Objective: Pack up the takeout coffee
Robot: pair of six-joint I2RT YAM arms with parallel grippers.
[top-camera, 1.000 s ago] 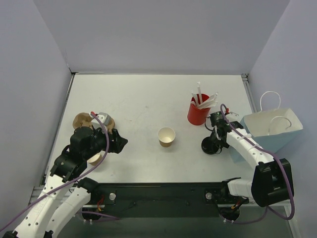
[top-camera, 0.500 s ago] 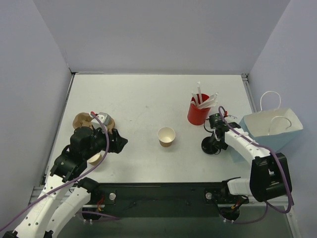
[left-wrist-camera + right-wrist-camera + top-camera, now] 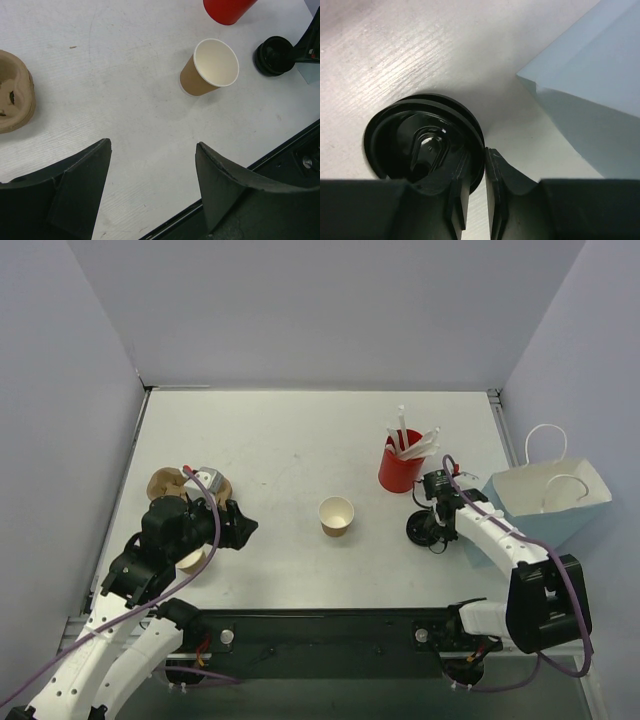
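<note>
Two parts of one drink are sitting apart on the table (image 3: 280, 440): a small tan paper cup (image 3: 336, 515), open and upright near the middle, and its black lid (image 3: 420, 145), lying flat at the cup's three o'clock with bare table between them.

The right gripper (image 3: 478, 162) is reaching down onto the lid. In the wrist view its fingers (image 3: 496, 190) are nearly together and pinching the lid's rim at the edge nearest the camera. One finger is resting inside the rim and the other just outside it.

The left gripper (image 3: 153, 146) is hovering at the cup's nine o'clock, well apart from it. Its fingers are spread wide and holding nothing.

A pale blue paper bag (image 3: 545, 525) is standing open at the lid's three o'clock, just beside it. A red cup (image 3: 398, 475) of white straws is standing at the lid's eleven o'clock. A brown pulp tray (image 3: 160, 483) is lying at the far nine o'clock side.

The step in hand looks like the grasp on the lid, so the packing is only beginning. The next move probably calls for lifting the lid level and carrying it toward nine o'clock. It would then be centred over the cup's mouth and pressed down evenly. A grip on one edge could let the lid tilt or slip.
</note>
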